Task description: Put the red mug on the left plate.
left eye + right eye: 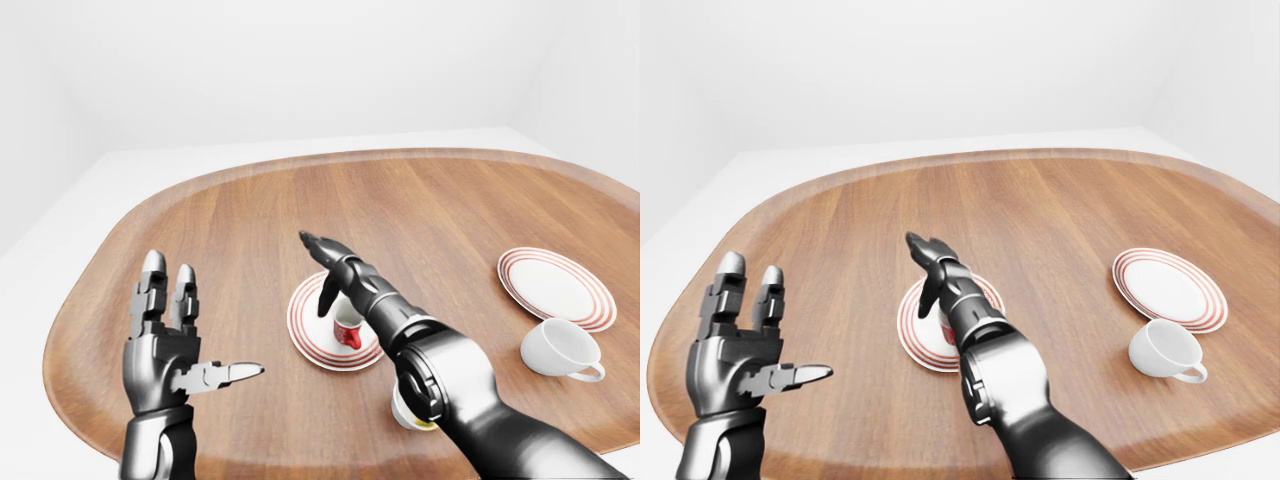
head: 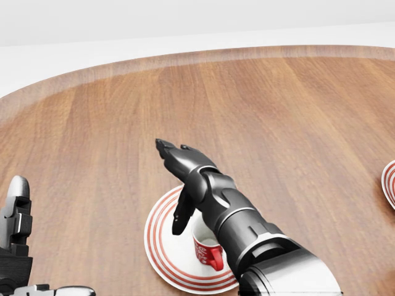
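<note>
Red and upright, the red mug [image 1: 346,333] is seen in the left-eye view standing on the left plate [image 1: 309,335], a red-ringed plate on the wooden counter [image 1: 420,215]. The right hand [image 1: 325,262] is held above it with fingers spread, touching nothing. The left hand [image 1: 170,345] is raised at lower left, fingers apart. A white mug [image 1: 562,349] lies beside the right plate [image 1: 553,285].

In the head view, the mug's handle is turned toward the bottom right.
</note>
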You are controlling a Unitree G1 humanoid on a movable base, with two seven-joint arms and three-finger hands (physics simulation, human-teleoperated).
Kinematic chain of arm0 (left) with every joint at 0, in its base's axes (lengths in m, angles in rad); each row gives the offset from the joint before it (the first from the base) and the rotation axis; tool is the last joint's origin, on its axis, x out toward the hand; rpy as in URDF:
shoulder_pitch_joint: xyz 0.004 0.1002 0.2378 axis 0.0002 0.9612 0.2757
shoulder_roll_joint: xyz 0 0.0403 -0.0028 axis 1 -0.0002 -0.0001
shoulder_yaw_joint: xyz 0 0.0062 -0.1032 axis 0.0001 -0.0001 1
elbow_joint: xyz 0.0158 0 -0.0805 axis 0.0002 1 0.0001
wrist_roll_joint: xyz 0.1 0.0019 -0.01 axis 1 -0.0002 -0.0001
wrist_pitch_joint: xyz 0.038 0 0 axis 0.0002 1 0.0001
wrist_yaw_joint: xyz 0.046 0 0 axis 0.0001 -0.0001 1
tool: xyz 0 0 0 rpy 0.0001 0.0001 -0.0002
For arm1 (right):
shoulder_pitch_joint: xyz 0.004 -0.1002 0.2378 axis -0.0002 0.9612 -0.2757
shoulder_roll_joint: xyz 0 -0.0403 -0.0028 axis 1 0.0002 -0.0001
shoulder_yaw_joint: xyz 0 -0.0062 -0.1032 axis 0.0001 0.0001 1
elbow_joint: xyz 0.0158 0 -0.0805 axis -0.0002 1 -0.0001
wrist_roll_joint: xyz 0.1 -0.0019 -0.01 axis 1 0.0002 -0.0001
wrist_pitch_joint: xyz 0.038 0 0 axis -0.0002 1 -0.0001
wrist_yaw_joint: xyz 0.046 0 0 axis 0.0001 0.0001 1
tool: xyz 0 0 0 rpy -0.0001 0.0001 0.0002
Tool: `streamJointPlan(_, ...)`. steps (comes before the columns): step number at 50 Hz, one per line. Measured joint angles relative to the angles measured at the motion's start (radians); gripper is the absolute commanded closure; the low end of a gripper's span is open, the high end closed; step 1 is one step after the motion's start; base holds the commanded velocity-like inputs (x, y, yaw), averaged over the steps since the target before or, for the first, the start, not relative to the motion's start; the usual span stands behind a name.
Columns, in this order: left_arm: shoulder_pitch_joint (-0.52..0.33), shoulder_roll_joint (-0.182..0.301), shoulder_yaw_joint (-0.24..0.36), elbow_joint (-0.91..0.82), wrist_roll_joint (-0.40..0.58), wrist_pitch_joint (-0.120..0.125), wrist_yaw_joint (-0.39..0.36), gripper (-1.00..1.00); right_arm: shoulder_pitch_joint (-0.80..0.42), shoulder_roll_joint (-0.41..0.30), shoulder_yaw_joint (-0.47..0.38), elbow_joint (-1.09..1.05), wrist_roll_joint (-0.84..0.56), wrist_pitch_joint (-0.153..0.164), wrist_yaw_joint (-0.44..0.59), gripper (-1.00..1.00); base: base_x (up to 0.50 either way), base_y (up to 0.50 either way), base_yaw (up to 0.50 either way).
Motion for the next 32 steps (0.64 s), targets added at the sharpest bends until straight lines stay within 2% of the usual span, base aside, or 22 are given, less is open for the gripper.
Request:
streamJointPlan(3, 0.005, -0.001, -0.004, -0.009, 0.002, 0.0, 0.001, -1.0, -0.102, -0.011, -0.016, -0.028, 0.142, -0.016, 0.107, -1.0, 0.0, 0.0, 0.0)
streamJointPlan(6, 0.008, -0.002, -0.007, -0.016, 0.004, 0.0, 0.002, -1.0, -0.214, -0.032, -0.023, -0.081, 0.309, 0.002, 0.214, -1.0, 0.0, 0.0, 0.0)
streamJointPlan(10, 0.011, -0.002, -0.009, -0.025, 0.004, 0.0, 0.004, -1.0, -0.346, -0.072, -0.01, -0.229, 0.522, 0.11, 0.329, -1.0, 0.0, 0.0, 0.0)
streamJointPlan(16, 0.016, -0.003, -0.011, -0.039, 0.003, 0.0, 0.005, -1.0, -0.476, -0.136, 0.028, -0.489, 0.773, 0.11, 0.416, -1.0, 0.0, 0.0, 0.0)
streamJointPlan(22, 0.018, -0.003, -0.009, -0.049, 0.001, 0.0, 0.006, -1.0, -0.547, -0.19, 0.058, -0.69, 0.928, 0.11, 0.447, -1.0, 0.0, 0.0, 0.0)
streamJointPlan(27, 0.018, -0.004, -0.008, -0.051, -0.001, 0.0, 0.005, -1.0, -0.552, -0.23, 0.075, -0.874, 0.994, 0.11, 0.44, -1.0, 0.0, 0.0, 0.0)
streamJointPlan(32, 0.019, -0.006, -0.01, -0.051, 0.002, 0.0, 0.004, -1.0, -0.494, -0.261, 0.094, -1.086, 1.021, 0.11, 0.429, -1.0, 0.0, 0.0, 0.0)
